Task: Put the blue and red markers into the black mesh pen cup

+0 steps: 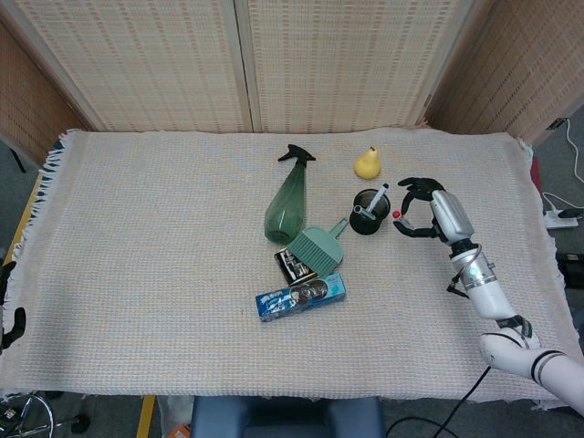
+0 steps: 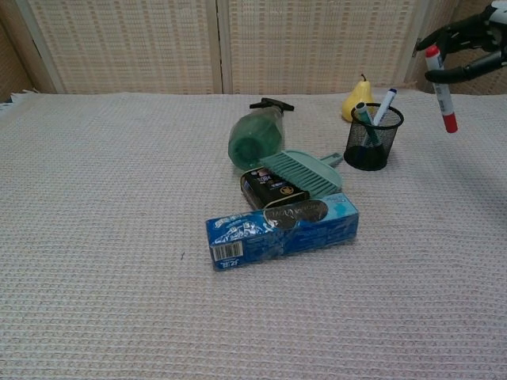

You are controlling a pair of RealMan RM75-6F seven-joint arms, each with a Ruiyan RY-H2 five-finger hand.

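Note:
The black mesh pen cup (image 1: 369, 213) (image 2: 372, 139) stands upright right of the table's middle. A blue-capped marker (image 1: 380, 193) (image 2: 385, 104) leans inside it beside a teal pen (image 2: 363, 115). My right hand (image 1: 431, 210) (image 2: 469, 46) hovers to the right of the cup and pinches the red marker (image 2: 440, 87). The marker hangs nearly upright, red cap (image 1: 397, 215) down, above table level and apart from the cup. Only dark fingers of my left hand (image 1: 9, 306) show at the far left edge, off the table.
A yellow pear (image 1: 368, 163) (image 2: 358, 96) sits just behind the cup. Left of the cup lie a green spray bottle (image 1: 289, 205) (image 2: 255, 139), a teal brush (image 1: 318, 246) (image 2: 305, 171), a black tin (image 2: 269, 188) and a blue biscuit pack (image 1: 301, 297) (image 2: 282, 230).

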